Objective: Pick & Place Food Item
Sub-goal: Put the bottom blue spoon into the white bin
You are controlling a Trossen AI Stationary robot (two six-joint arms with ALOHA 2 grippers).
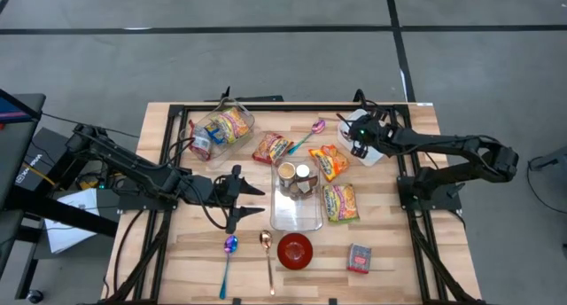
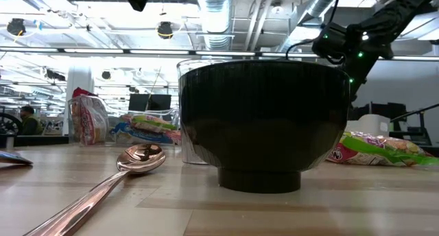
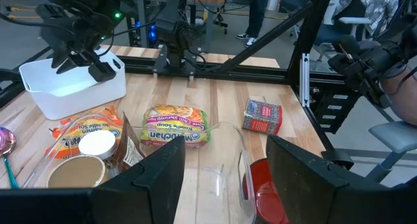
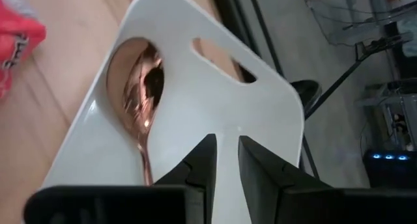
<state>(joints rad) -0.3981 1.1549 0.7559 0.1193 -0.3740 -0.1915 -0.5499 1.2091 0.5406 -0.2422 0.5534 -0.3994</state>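
My right gripper (image 1: 359, 138) hovers over the white tray (image 1: 370, 151) at the far right, its fingers only a narrow gap apart and empty (image 4: 225, 160); a rose-gold spoon (image 4: 140, 107) lies in the tray below it. My left gripper (image 1: 251, 199) is half open and empty, level, just left of the clear container (image 1: 297, 199); in the left wrist view (image 3: 225, 178) its fingers frame the container's rim. Food packets lie flat on the table: a yellow noodle packet (image 1: 341, 201), an orange one (image 1: 330, 161), a red one (image 1: 272, 148) and a small red box (image 1: 359, 258).
The clear container holds round cups (image 3: 98, 144). A red bowl (image 1: 295, 250) and two spoons (image 1: 229, 256) (image 1: 267, 254) lie near the front edge. A clear bin of packets (image 1: 221, 129) and a pink spoon (image 1: 312, 130) lie at the far side. A person's legs show beyond the table (image 3: 251, 15).
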